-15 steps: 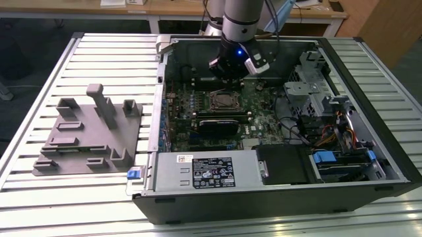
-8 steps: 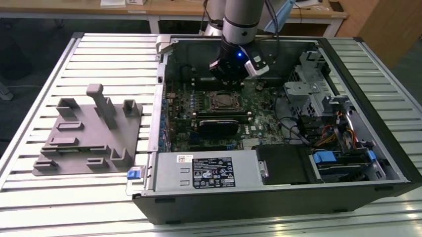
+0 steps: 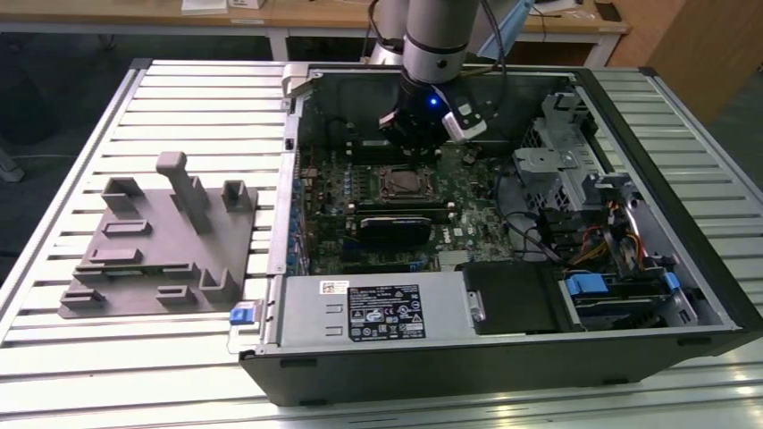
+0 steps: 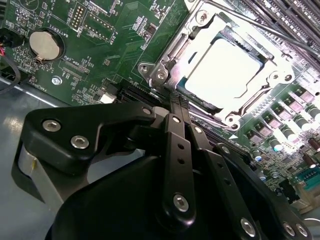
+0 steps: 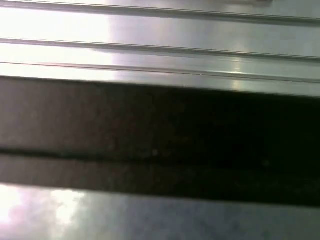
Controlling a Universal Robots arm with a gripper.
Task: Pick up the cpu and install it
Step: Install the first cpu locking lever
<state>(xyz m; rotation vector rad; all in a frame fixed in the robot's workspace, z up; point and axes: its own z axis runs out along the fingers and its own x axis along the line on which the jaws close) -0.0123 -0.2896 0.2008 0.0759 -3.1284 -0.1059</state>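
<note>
A grey cylindrical arm [image 3: 437, 31] is seen in the exterior view, ended by a black wrist block lit with a small blue light and flanked by a white-edged module. In the second wrist view the gripper [image 4: 179, 107] is shown as matte black linkage bars — fastened with round silver screws.

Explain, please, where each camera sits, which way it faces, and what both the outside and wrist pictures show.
Exterior view: off the arm, raised, looking down at the open computer case, the grey fixture and the arm's claw.
Second wrist view: on the arm, looking past the shut claw at the cpu seated in its socket.
First wrist view: on the arm, facing metal slats.
Shared: cpu and claw.
</note>
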